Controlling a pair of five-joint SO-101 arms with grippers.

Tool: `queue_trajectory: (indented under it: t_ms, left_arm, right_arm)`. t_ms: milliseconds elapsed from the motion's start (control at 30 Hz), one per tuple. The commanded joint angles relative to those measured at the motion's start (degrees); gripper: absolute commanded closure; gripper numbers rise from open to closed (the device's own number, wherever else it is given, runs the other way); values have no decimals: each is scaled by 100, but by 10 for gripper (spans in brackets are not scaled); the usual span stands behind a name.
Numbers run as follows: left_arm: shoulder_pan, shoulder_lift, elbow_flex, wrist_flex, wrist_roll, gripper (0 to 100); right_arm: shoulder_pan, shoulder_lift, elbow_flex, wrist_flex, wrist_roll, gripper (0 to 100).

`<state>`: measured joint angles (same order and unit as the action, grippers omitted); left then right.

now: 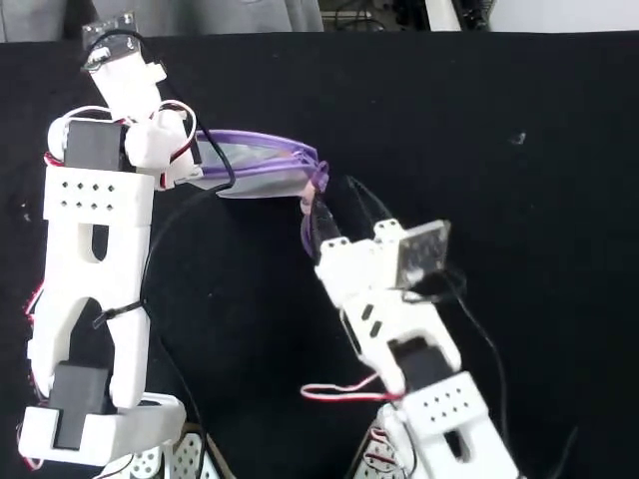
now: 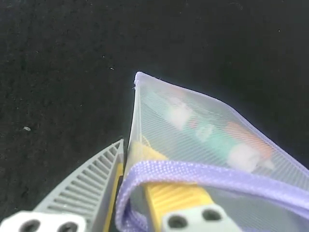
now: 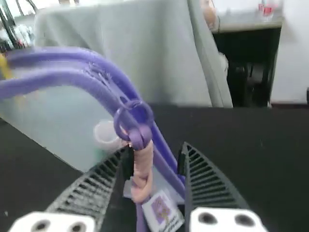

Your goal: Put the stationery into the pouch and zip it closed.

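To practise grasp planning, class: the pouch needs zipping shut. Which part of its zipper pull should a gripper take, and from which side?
Take the pink knotted cord hanging from the purple ring, just under the ring. Come from the end of the pouch, one finger either side: the cord hangs thin and straight there, between the open fingers of the right gripper.

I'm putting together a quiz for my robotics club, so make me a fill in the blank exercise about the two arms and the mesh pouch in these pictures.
1. The pouch has a zipper band coloured ____.
2. The stationery lies ____ the pouch.
3. The pink zipper pull hangs ____ the fingers of the right claw.
4. Open or shut: the left claw is ____ on the pouch's other end.

Missing words: purple; inside; between; shut.
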<state>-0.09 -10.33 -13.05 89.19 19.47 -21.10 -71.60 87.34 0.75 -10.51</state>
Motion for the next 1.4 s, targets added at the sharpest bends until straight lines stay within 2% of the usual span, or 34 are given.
queue_trajectory:
  t_ms: [0, 133, 333, 433, 533, 833, 1067, 1267, 1367]
  left_arm:
    - [-48, -35, 22, -70, 44, 970]
    - [-48, -35, 22, -62, 44, 970]
    - [-48, -18, 31, -62, 44, 970]
    - [-48, 0, 31, -62, 44, 970]
    - [-48, 0, 31, -62, 44, 970]
    - [-48, 0, 31, -88, 44, 970]
    - [-40, -44, -31, -79, 44, 969]
    - [611, -62, -48, -88, 44, 830]
    - [954, -158, -251, -62, 44, 816]
  right_arm:
    - [88, 971, -699, -141, -62, 850]
    - [105, 1534, -1068, -149, -53, 850]
    - [35, 1534, -1077, -633, -18, 850]
    - [18, 1534, -1068, -615, 290, 851]
    - [35, 1534, -1059, -598, 378, 907]
    - [26, 1525, -1833, 809, 589, 986]
    - [26, 1525, -1938, 1029, 589, 987]
    - [62, 1534, -1956, 1037, 589, 987]
    - [70, 1543, -2070, 1204, 589, 987]
